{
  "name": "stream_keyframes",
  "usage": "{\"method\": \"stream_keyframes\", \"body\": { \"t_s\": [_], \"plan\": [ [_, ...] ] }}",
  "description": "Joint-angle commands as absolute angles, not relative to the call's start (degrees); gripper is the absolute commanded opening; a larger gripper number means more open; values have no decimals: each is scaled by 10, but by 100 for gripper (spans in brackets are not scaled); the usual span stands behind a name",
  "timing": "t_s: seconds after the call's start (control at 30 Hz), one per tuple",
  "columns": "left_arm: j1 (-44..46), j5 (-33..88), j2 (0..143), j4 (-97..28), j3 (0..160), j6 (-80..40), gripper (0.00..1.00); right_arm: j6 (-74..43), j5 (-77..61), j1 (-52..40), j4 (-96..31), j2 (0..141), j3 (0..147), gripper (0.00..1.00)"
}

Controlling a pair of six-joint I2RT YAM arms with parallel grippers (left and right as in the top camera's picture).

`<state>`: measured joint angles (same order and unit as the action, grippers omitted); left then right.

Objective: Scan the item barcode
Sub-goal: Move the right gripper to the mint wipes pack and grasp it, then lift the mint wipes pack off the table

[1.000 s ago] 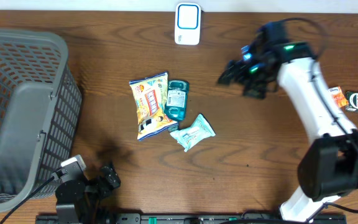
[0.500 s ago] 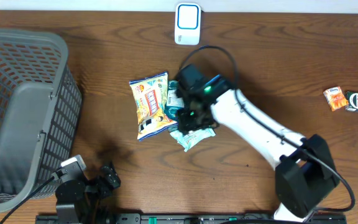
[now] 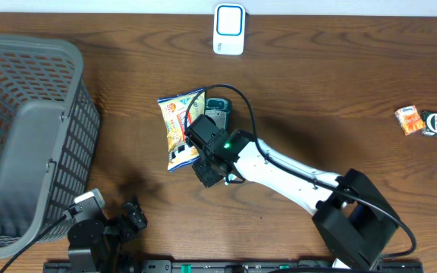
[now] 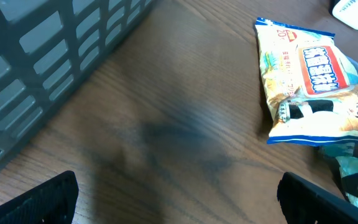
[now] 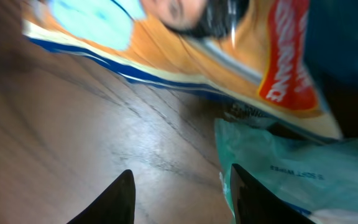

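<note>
A yellow snack bag (image 3: 180, 125) lies mid-table beside a teal tub (image 3: 218, 112). My right gripper (image 3: 208, 171) is low at the bag's lower right corner and hides the pale teal wipes packet in the overhead view. In the right wrist view my right gripper (image 5: 179, 202) stands partly open over bare wood. Its right finger (image 5: 257, 193) is at the edge of the wipes packet (image 5: 291, 165), and the snack bag (image 5: 229, 56) lies above. The white scanner (image 3: 228, 29) stands at the back edge. Near the front left, my left gripper (image 4: 179, 208) is wide open with nothing in it.
A big grey mesh basket (image 3: 21, 136) fills the left side, close to the left arm (image 3: 101, 226). Two small items, an orange packet (image 3: 409, 119) and a dark round one (image 3: 435, 123), lie at the far right. The snack bag (image 4: 309, 81) shows in the left wrist view.
My right arm swung from the back right across to the items in the middle and came down by the snack bag. Its jaws narrowed. The left arm stayed put.
</note>
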<state>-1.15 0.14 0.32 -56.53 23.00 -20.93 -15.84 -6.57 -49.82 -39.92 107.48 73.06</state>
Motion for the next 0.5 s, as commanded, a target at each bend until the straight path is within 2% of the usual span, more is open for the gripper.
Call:
{"method": "stream_keyframes", "body": {
  "t_s": [0.0, 0.1, 0.23, 0.47],
  "plan": [
    [-15, 9, 2, -572, 234, -210, 98, -151, -50, -491, -405, 1105, 714, 43],
    [-15, 9, 2, -572, 234, -210, 98, -151, -42, -487, -423, 1120, 714, 41],
    [-15, 9, 2, -572, 234, -210, 98, -167, 29, -476, -467, 1124, 715, 24],
    [-15, 9, 2, -572, 234, -210, 98, -208, 180, -424, -551, 1120, 716, 24]
  ]
}}
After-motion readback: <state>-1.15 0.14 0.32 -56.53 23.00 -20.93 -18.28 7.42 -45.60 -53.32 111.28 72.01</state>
